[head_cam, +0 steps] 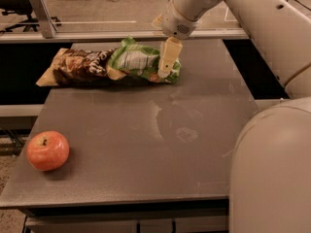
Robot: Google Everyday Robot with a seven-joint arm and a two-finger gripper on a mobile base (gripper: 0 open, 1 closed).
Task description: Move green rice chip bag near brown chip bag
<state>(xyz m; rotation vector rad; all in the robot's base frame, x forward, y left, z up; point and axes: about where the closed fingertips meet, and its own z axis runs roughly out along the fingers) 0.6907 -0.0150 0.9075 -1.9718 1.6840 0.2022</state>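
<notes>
The green rice chip bag lies on the grey table at the back, its white label panel facing up. Its left end overlaps the right end of the brown chip bag, which lies flat to its left. My gripper hangs down from the white arm over the right end of the green bag, at or just above its surface. Whether it touches the bag cannot be made out.
A red apple sits near the table's front left corner. The robot's white body fills the right foreground. A metal rail runs behind the table's back edge.
</notes>
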